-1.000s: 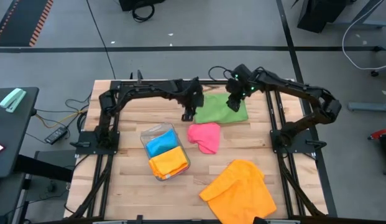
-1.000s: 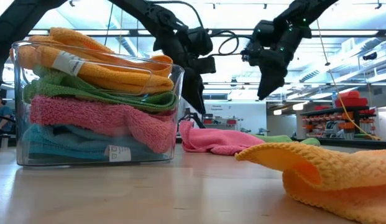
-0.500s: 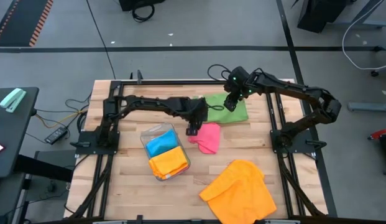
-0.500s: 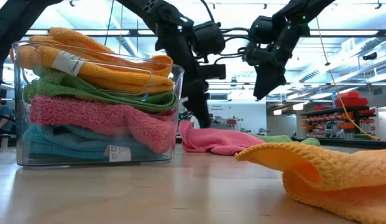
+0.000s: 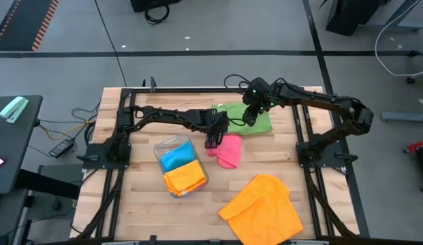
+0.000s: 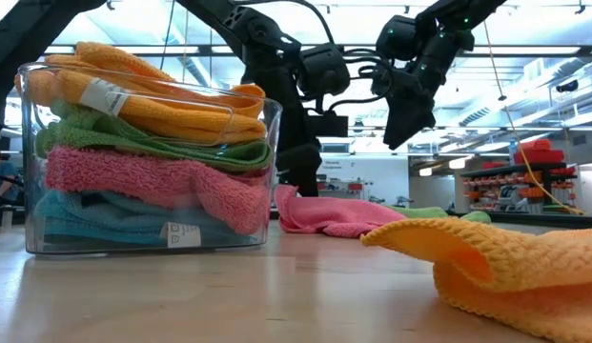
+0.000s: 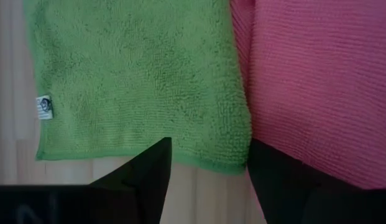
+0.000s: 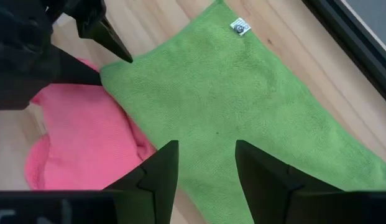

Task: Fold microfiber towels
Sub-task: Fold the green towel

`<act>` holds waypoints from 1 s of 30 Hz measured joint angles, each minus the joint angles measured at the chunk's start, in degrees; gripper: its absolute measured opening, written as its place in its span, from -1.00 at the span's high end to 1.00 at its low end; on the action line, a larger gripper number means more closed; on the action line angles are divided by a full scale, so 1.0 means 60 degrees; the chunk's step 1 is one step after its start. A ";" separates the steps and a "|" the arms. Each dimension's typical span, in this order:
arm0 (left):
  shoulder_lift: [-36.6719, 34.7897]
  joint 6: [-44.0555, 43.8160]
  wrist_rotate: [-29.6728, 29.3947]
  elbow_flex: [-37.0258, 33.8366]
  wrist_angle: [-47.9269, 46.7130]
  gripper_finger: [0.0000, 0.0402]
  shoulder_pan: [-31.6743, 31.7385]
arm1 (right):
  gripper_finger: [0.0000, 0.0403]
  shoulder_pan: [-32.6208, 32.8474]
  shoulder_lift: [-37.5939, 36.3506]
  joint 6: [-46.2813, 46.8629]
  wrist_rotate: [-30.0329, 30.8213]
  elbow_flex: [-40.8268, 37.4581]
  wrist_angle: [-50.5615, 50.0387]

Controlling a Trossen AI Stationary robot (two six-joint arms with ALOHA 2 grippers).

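The left pincer (image 5: 212,141) is open, low over the spot where the green towel (image 5: 253,119) meets the pink towel (image 5: 225,149). The right pincer (image 5: 250,120) is open above the green towel. An orange towel (image 5: 263,207) lies near, on the worktop (image 5: 139,204).

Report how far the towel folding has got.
Done: folded towels fill the clear bin, orange on top.
In hand: the green towel lies flat at the table's far side. The left gripper, open, is low at the corner where it meets the pink towel; the right gripper, open and empty, hovers over the green.
Left: the crumpled pink one and the orange towel.
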 joint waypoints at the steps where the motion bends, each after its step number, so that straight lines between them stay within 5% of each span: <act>1: 0.0000 0.0010 0.0000 0.0000 -0.0010 -0.04 0.0000 | 0.17 0.0049 0.0000 0.0045 0.0024 0.0000 0.0010; 7: 0.0000 0.0016 0.0100 0.0000 -0.0031 0.28 -0.0025 | 0.17 0.0363 -0.0049 0.0177 0.0027 -0.0012 -0.0028; 14: -0.0037 -0.0120 0.0293 0.0026 -0.0101 0.93 -0.0044 | 0.17 0.1050 -0.1293 0.0647 0.0217 -0.1524 0.1482; 22: -0.0135 -0.0222 0.1058 0.1332 -0.1538 0.96 -0.0034 | 0.17 0.2294 -0.2658 0.1259 0.0813 -0.4315 0.5557; 30: -0.0136 0.0199 0.1365 0.2292 -0.2048 0.91 0.0011 | 0.17 0.3713 -0.1774 -0.0190 0.2424 -0.4530 0.6622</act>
